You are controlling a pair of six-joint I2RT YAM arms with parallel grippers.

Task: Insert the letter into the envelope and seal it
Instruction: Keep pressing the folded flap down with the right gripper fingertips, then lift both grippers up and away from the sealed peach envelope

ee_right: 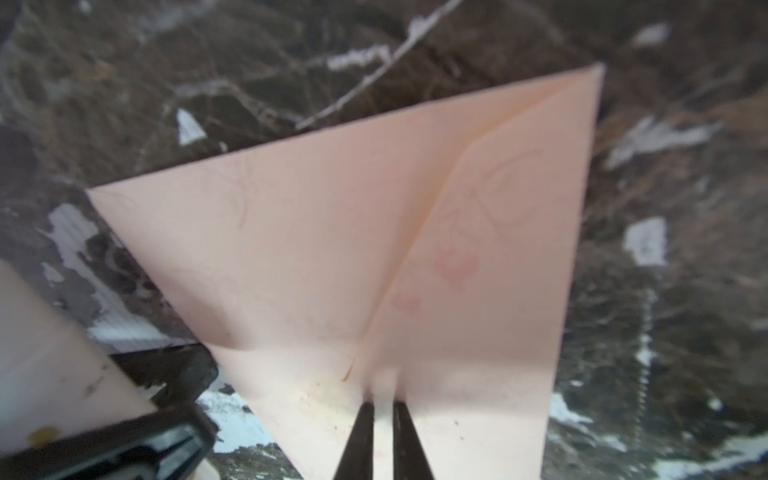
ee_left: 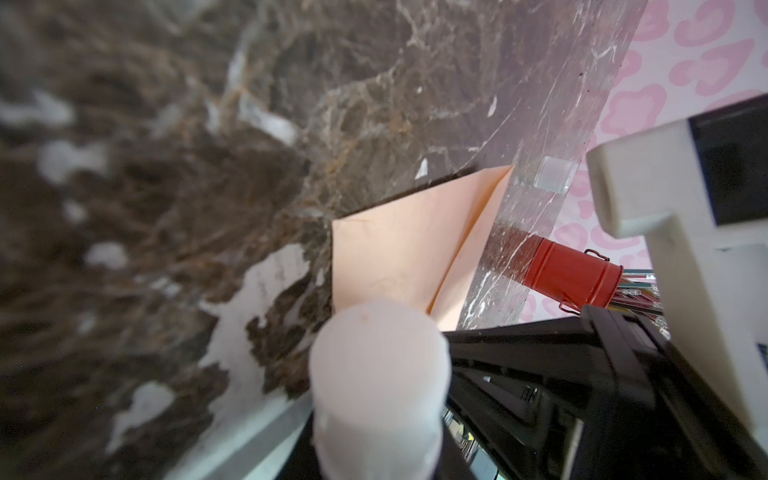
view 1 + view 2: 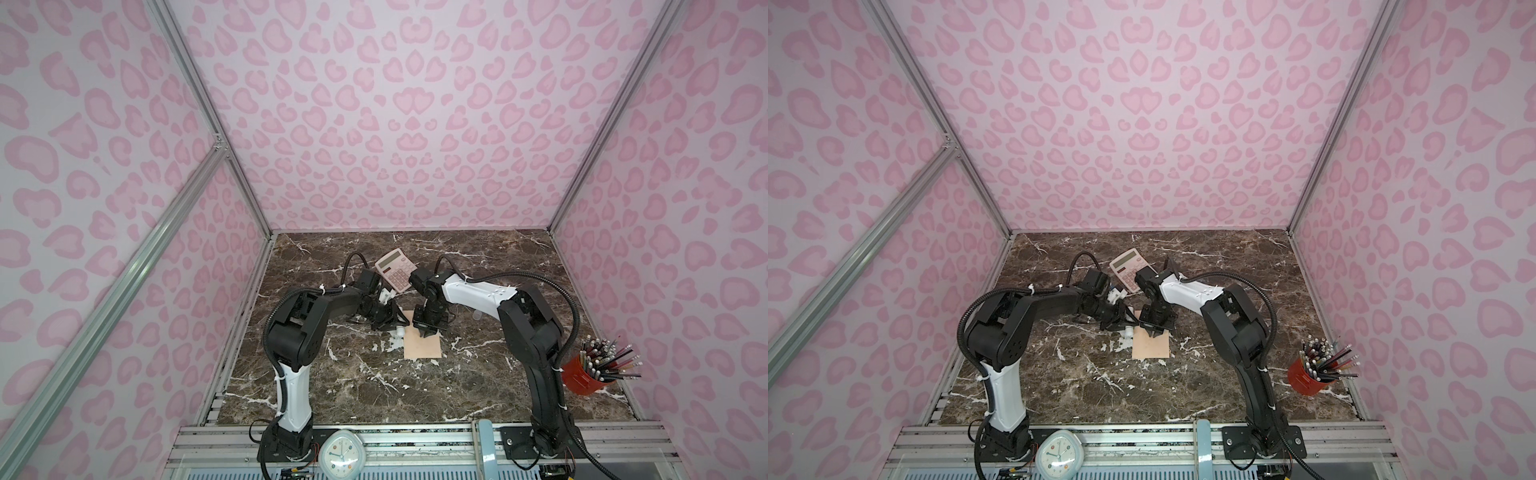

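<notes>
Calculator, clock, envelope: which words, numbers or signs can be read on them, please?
Calculator: key marks too small to read.
Clock: dial numerals too blurred to read.
Envelope: no writing, only faint pink marks.
Nothing legible anywhere.

Pink leopard-print walls (image 3: 415, 104) rise on three sides of a dark brown marble-patterned tabletop (image 3: 374, 395) veined in white. Silver metal rails (image 3: 201, 97) mark the corners, and a diagonal brace (image 3: 124, 282) crosses the left wall under soft, even light.
</notes>
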